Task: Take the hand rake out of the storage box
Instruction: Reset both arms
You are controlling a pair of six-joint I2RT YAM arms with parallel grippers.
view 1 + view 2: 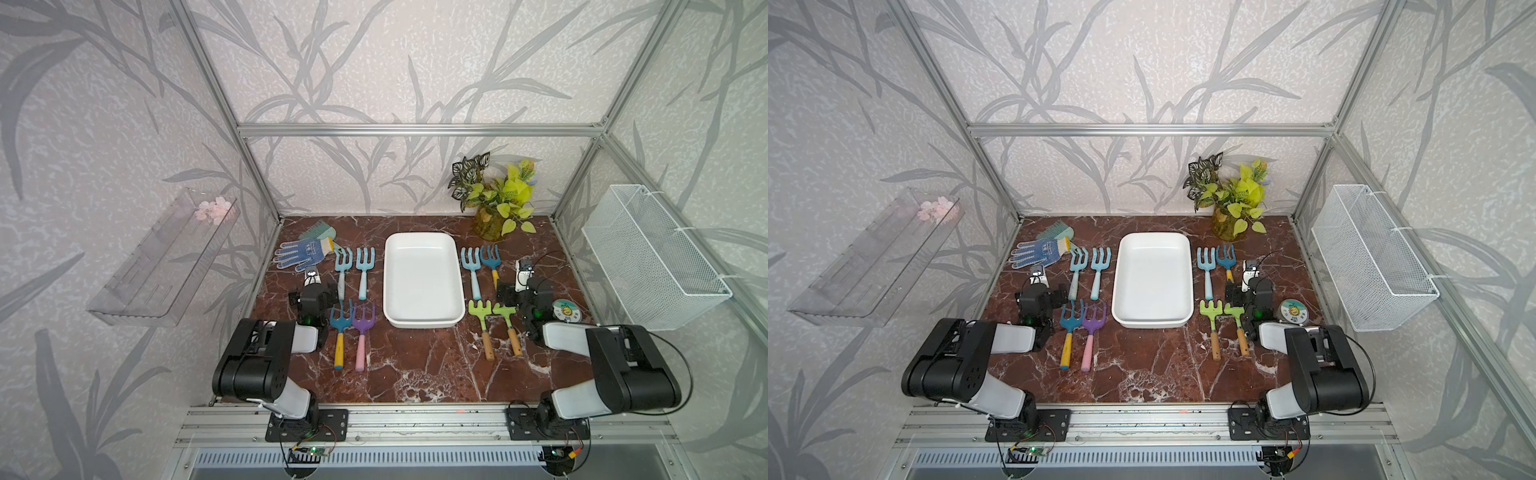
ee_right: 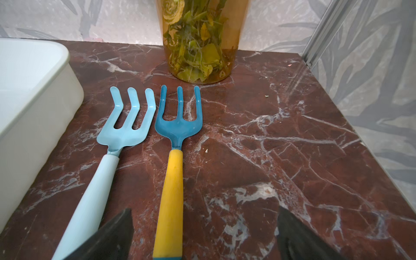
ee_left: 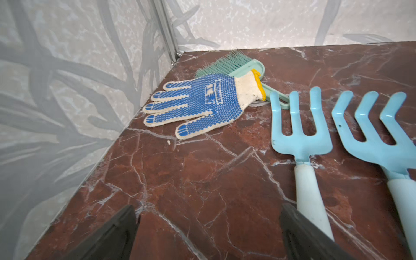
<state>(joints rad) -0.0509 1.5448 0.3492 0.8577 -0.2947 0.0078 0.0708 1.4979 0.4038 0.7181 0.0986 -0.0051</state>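
By the left wall we see a dotted glove [image 1: 299, 253]. Near it our left gripper [image 3: 208, 213] hangs with fingers spread wide, next to four hand rakes [image 1: 365, 270] lying on the marble [image 1: 415, 374]. The storage box [image 1: 423, 279] sits mid-table. Right of it lie four more, and our right gripper [image 2: 206, 216], equally spread, seems to straddle the yellow-handled rake [image 2: 171, 184] without touching.

The red marble tabletop [image 1: 415, 374] carries the storage box [image 1: 424, 323], rakes [image 1: 363, 270] either side, a glove [image 1: 299, 251], brush [image 1: 318, 230] and vase [image 1: 488, 226].

Leaf-patterned walls [image 1: 374, 62] enclose what looks like a red-brown marble tabletop [image 1: 415, 365].
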